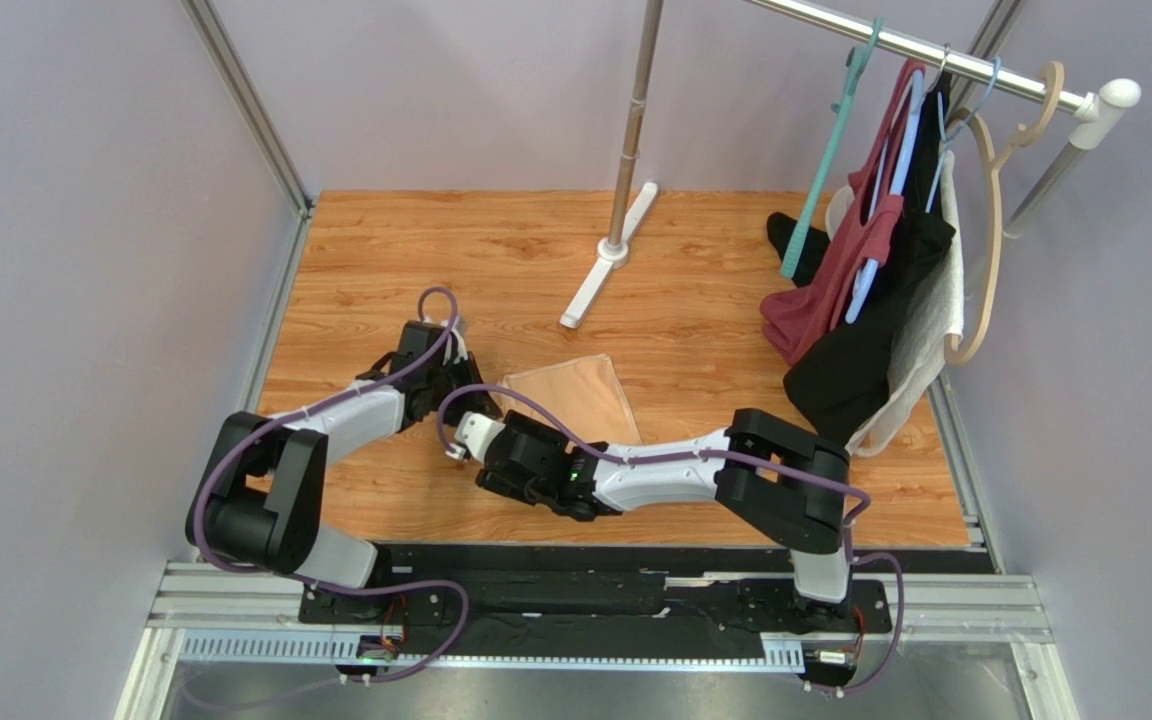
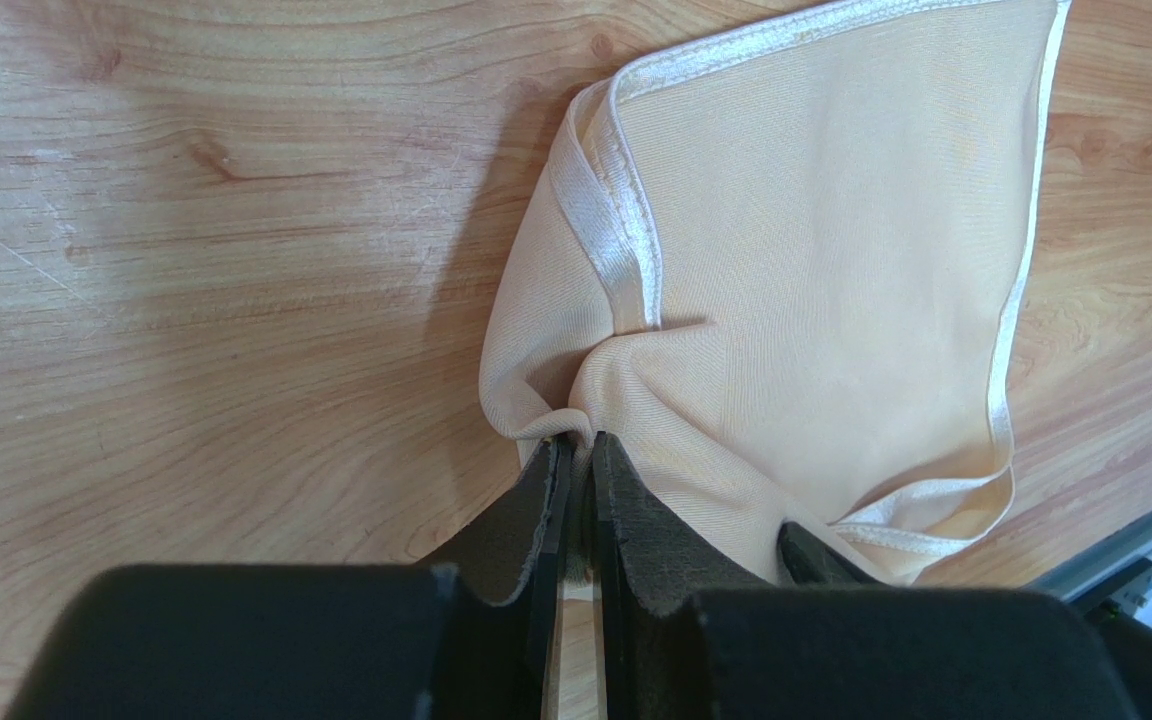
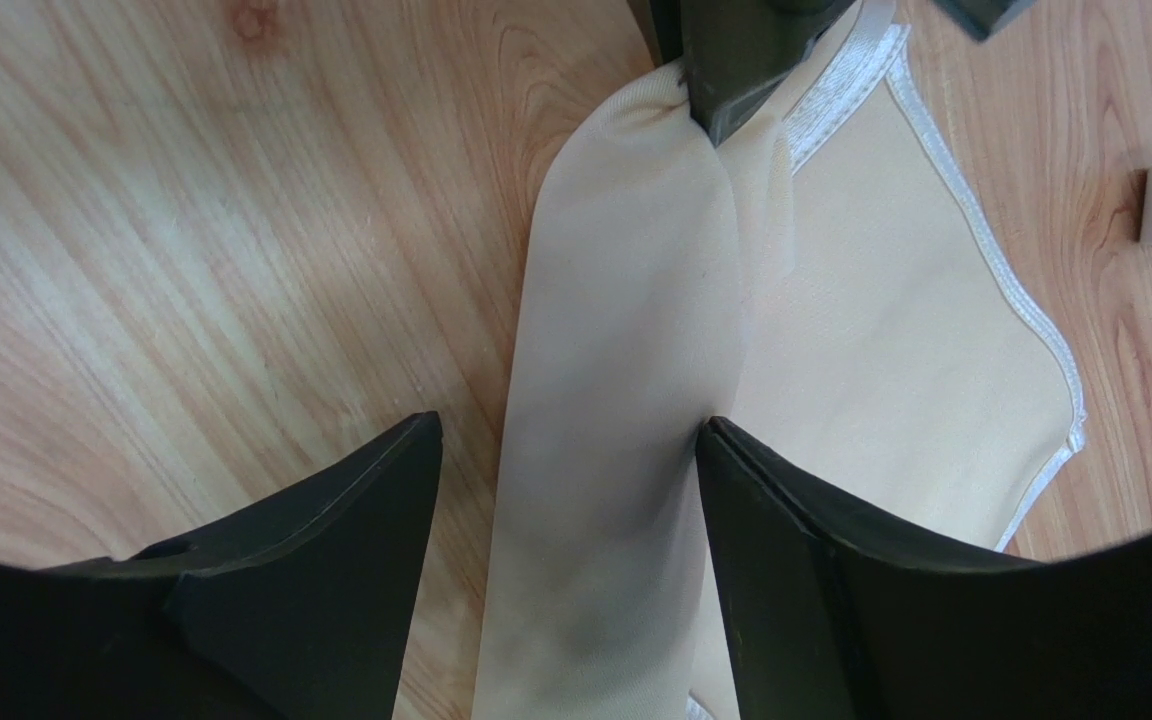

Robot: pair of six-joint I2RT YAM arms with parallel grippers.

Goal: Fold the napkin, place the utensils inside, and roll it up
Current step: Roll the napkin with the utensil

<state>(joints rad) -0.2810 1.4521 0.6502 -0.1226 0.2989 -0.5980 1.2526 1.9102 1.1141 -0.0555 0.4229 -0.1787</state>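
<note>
- The left gripper (image 2: 578, 450) is closed to a thin slit, with a bunched edge of the napkin (image 2: 823, 255) pinched between its tips.
- The right gripper (image 3: 567, 432) is spread wide. A folded band of cloth runs between its jaws and brushes one inner face, and nothing is held.
- Folding is judged to be the step in hand. The pinch should be held firm and the band taken squarely by the right jaws, so that both layers are caught and the hem is not dragged askew.
- The napkin is seen on the wooden table (image 2: 207, 270), spreading flat just beyond the left tips. It is peach, thin and doubled over, edged with a glossy hem, and creased towards the pinch.
- No spoon can be made out.
</note>
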